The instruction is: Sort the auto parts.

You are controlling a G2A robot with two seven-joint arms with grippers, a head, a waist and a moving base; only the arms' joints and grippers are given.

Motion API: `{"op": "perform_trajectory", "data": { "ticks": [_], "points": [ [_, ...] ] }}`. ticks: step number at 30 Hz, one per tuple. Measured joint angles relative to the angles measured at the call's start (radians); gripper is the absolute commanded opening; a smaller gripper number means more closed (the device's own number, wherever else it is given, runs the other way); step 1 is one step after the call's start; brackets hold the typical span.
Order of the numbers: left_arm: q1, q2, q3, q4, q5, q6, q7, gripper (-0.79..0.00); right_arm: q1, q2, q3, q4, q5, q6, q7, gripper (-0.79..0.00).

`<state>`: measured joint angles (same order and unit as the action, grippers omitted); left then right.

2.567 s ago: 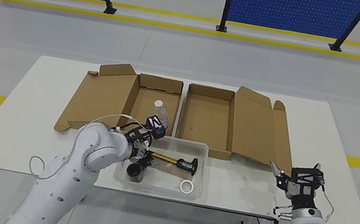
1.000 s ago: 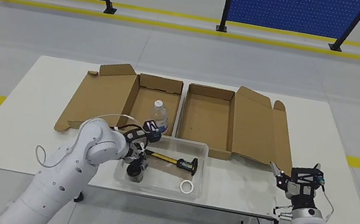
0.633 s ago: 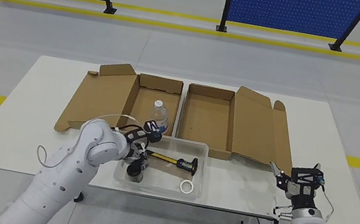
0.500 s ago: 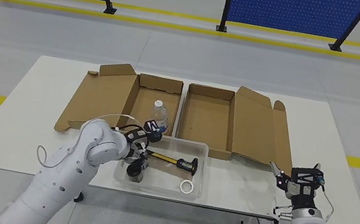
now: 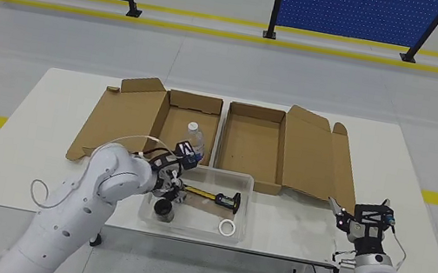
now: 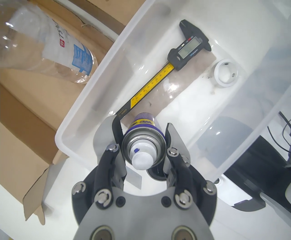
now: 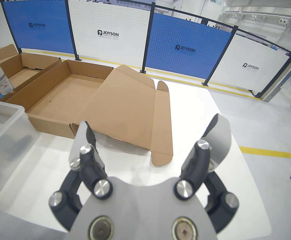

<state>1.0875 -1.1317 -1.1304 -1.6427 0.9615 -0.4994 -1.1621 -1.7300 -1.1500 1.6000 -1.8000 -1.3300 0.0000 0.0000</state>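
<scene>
The left gripper [image 6: 142, 136] is seen closed on the spray can [image 6: 143, 145], one finger pressed to each side just below its white cap. The can is held upright inside the clear bin [image 6: 91, 86], at the corner nearest the left arm. Whether its base is off the bin floor cannot be told. Deeper in the bin a digital caliper [image 6: 181, 61] is laid, its yellow rule ending just beside the can, with a white ring [image 6: 225, 72] past it. A plastic bottle [image 6: 45, 45] is standing in the cardboard box [image 6: 34, 95] just beyond the bin. The right gripper [image 7: 151, 120] is held open, well apart from the bin.

The pick-up step is judged to be in hand. Next, a straight lift is called for, so that the bin wall is cleared and the caliper left undisturbed.
</scene>
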Motion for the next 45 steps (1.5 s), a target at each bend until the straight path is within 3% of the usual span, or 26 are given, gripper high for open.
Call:
{"op": "perform_trajectory", "data": {
  "ticks": [13,18,32,45],
  "points": [
    [0.125,0.039,-0.085,-0.305,-0.118,-0.040,-0.114,-0.785,0.000,0.000,0.000,0.000,0.000,0.000,0.000,0.000],
    [0.157,0.053,-0.091,-0.368,-0.126,-0.037,-0.122,-0.785,0.000,0.000,0.000,0.000,0.000,0.000,0.000,0.000],
    [0.162,0.073,-0.156,-0.390,-0.082,0.035,-0.016,-0.785,0.000,0.000,0.000,0.000,0.000,0.000,0.000,0.000],
    [0.085,0.071,-0.136,-0.291,0.058,0.152,0.113,-0.785,0.000,0.000,0.000,0.000,0.000,0.000,0.000,0.000]
  ]
}}
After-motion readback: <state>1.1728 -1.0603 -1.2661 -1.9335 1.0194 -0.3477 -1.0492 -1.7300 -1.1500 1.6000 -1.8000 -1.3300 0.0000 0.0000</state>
